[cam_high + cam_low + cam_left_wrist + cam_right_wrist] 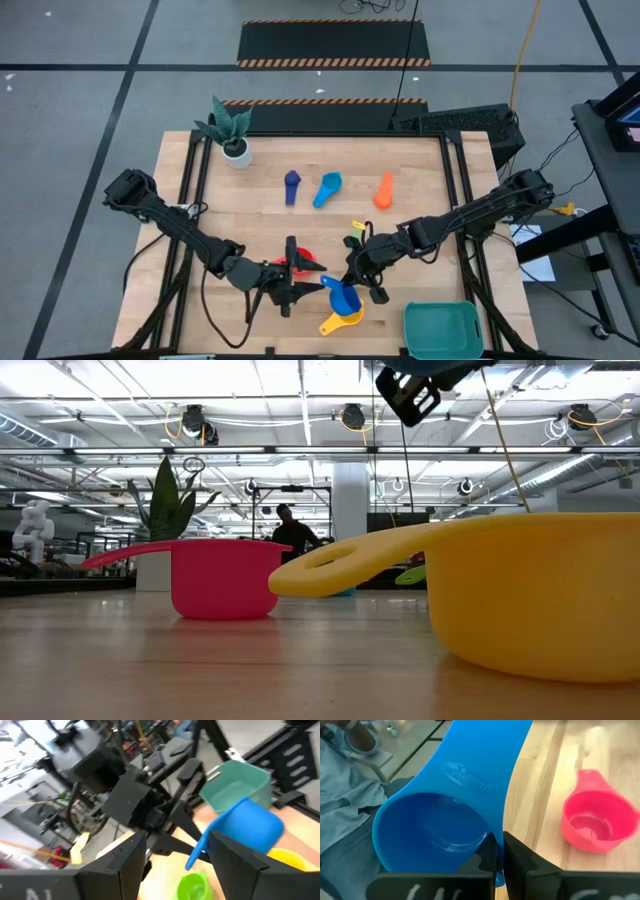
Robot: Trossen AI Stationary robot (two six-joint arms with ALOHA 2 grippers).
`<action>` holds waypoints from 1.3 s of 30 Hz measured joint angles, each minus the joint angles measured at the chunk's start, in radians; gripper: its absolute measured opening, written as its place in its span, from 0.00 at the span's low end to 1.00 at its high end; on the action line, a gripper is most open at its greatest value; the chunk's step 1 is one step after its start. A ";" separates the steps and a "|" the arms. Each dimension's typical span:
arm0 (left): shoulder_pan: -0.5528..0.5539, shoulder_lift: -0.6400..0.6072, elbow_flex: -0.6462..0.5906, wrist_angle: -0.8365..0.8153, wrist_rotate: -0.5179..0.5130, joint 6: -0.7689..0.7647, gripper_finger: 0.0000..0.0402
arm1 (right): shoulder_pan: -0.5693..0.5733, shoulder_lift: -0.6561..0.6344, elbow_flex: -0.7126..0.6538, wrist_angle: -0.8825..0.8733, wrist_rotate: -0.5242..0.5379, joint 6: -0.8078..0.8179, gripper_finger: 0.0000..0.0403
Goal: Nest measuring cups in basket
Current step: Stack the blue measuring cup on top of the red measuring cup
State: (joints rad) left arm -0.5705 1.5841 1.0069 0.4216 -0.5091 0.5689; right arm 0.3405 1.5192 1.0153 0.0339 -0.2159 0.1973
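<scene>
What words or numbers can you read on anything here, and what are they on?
"3/4" is how I read part of the raised marking on the handle of the blue cup, held in the right gripper; the rest of that marking is too faint to read.
White marks low on the body of the right gripper: cut off, not readable.
White marks low on the body of the left gripper: blurred, not readable.
Nothing else shows writing.

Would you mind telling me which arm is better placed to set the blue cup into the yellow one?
The right. Its pincer is already shut on the blue cup, held well above the yellow cup. The left pincer is open beside the blue cup's handle, holding nothing.
</scene>
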 joint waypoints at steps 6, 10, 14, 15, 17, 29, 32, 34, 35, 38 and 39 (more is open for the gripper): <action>0.001 0.000 0.000 -0.089 0.021 -0.002 0.44 | -0.007 0.014 0.000 0.001 -0.024 0.013 0.01; 0.000 0.000 0.000 -0.085 0.021 -0.001 0.43 | -0.007 0.014 0.000 0.001 -0.025 0.019 0.01; 0.009 0.000 0.000 -0.086 0.021 -0.002 0.43 | -0.009 0.014 0.000 0.001 -0.025 0.018 0.01; 0.011 0.000 0.000 -0.087 0.024 -0.002 0.43 | -0.010 0.014 0.000 0.001 -0.026 0.018 0.01; 0.016 0.000 0.000 -0.090 0.045 -0.002 0.43 | -0.012 0.014 0.000 0.001 -0.026 0.016 0.01; 0.026 0.000 0.000 -0.097 0.073 -0.003 0.42 | -0.014 0.014 0.000 0.002 -0.026 0.018 0.01; 0.027 0.000 0.000 -0.099 0.093 0.007 0.36 | -0.014 0.014 0.000 0.002 -0.026 0.018 0.01; 0.031 0.000 0.000 -0.106 0.123 0.013 0.31 | -0.014 0.014 0.000 0.002 -0.026 0.018 0.01; 0.033 0.000 0.000 -0.106 0.133 0.014 0.29 | -0.014 0.014 0.000 0.002 -0.026 0.018 0.01; 0.034 0.000 0.000 -0.106 0.145 0.014 0.23 | -0.014 0.014 0.000 0.001 -0.028 0.016 0.01; 0.034 0.000 0.000 -0.106 0.145 0.014 0.22 | -0.014 0.014 0.000 0.001 -0.030 0.016 0.01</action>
State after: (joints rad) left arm -0.5369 1.5841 1.0069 0.3154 -0.3637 0.5831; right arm 0.3267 1.5331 1.0153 0.0345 -0.2463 0.2136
